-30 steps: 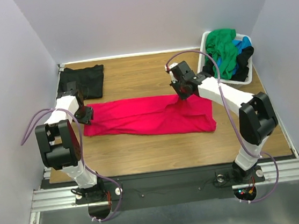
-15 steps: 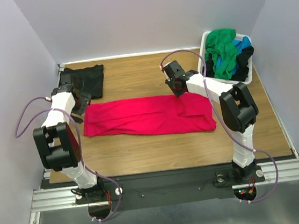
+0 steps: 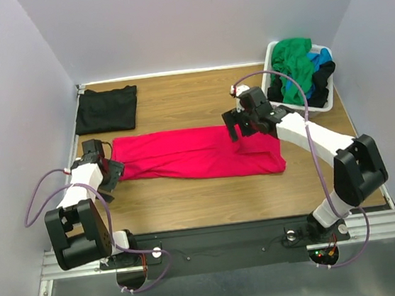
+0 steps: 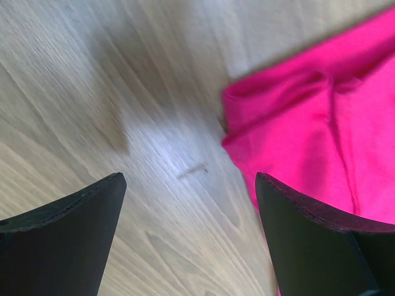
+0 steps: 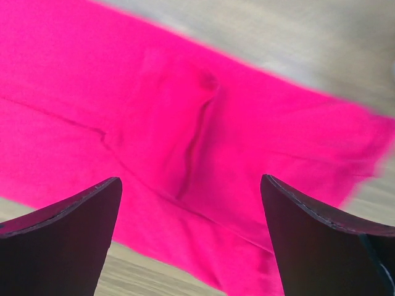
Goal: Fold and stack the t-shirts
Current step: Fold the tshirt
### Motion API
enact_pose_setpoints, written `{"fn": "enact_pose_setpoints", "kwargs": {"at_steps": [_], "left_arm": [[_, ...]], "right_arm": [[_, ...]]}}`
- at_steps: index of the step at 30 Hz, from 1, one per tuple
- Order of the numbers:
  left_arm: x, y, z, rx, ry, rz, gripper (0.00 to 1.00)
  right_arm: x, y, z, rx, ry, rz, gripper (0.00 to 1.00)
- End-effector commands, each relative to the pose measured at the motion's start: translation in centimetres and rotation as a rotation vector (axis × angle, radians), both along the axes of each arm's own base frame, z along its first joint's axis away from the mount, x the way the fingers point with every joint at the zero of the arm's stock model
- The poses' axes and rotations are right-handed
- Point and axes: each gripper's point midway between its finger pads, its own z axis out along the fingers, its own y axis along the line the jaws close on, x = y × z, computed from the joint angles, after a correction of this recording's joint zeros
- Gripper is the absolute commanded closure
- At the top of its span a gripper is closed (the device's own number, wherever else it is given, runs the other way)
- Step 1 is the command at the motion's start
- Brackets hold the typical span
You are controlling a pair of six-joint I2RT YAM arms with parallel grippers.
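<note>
The pinkish-red t-shirt (image 3: pixel 198 153) lies as a long folded strip across the middle of the table. My left gripper (image 3: pixel 109 174) hovers open just off its left end. In the left wrist view, that gripper (image 4: pixel 188 179) has bare wood between its fingers and the shirt's corner (image 4: pixel 321 123) to the right. My right gripper (image 3: pixel 234 128) stands open above the strip's far edge, right of centre. Only the red cloth (image 5: pixel 185 111) lies below this gripper (image 5: pixel 191 179) in the right wrist view, and nothing is held. A folded black t-shirt (image 3: pixel 107 109) rests at the back left.
A white laundry basket (image 3: pixel 271 57) at the back right holds green (image 3: pixel 294 65), blue (image 3: pixel 321 57) and black (image 3: pixel 321 77) shirts. Grey walls close off the table on the left, back and right.
Both grippers have opened and let go of the red shirt. The left gripper has pulled toward the near left; the right one has risen and shifted slightly right. The shirt lies flat.
</note>
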Motion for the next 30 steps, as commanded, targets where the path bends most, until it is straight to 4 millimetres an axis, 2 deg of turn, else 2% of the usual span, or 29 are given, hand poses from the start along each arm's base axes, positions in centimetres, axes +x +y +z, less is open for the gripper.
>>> {"fn": "enact_pose_setpoints", "kwargs": {"at_steps": [1, 4, 5, 11, 12, 14, 17, 19, 20, 21, 23, 24, 25, 30], "left_arm": [[1.9, 0.5, 0.1, -0.006, -0.092, -0.013, 0.02], [2.1, 0.6, -0.9, -0.025, -0.074, -0.020, 0.07], [2.2, 0.5, -1.2, -0.034, -0.068, -0.019, 0.12], [2.5, 0.6, -2.6, -0.051, -0.051, -0.010, 0.22], [2.6, 0.6, -3.0, -0.053, -0.043, -0.011, 0.30], [2.8, 0.6, -3.2, -0.056, -0.036, -0.010, 0.36], [3.0, 0.9, -3.5, -0.054, -0.023, -0.003, 0.43], [3.0, 1.0, -3.5, -0.048, -0.016, 0.001, 0.51], [2.8, 1.0, -3.6, -0.047, -0.013, 0.002, 0.53], [2.8, 1.1, -3.5, -0.042, -0.013, 0.001, 0.61], [2.4, 1.2, -3.6, -0.036, -0.007, 0.005, 0.71], [2.3, 1.2, -3.4, -0.033, -0.009, 0.004, 0.90], [2.3, 1.3, -3.3, -0.031, -0.012, 0.002, 0.99], [2.8, 1.5, -1.4, -0.019, -0.041, -0.012, 1.00]], "right_arm": [[-0.7, 3.0, -3.8, 0.104, 0.106, 0.032, 0.00], [-0.7, 3.5, -5.6, 0.101, 0.152, 0.012, 0.10], [-0.6, 3.3, -6.0, 0.097, 0.157, -0.005, 0.25], [-1.3, 2.7, -8.4, 0.066, 0.210, -0.043, 0.57], [-1.1, 2.3, -8.4, 0.055, 0.203, -0.055, 0.68], [-1.0, 1.9, -8.2, 0.042, 0.190, -0.072, 0.79], [-0.8, 1.8, -7.3, 0.044, 0.164, -0.077, 0.83], [-0.6, 1.7, -6.5, 0.048, 0.143, -0.079, 0.87], [-0.5, 1.7, -6.3, 0.050, 0.137, -0.081, 0.94], [-0.5, 1.7, -6.2, 0.048, 0.133, -0.085, 1.00], [-0.4, 1.6, -6.0, 0.046, 0.127, -0.085, 1.00], [-0.3, 1.5, -6.0, 0.040, 0.125, -0.088, 1.00], [-0.3, 1.5, -6.0, 0.035, 0.124, -0.088, 1.00], [0.5, 0.4, -4.9, -0.005, 0.076, -0.122, 1.00]]}}
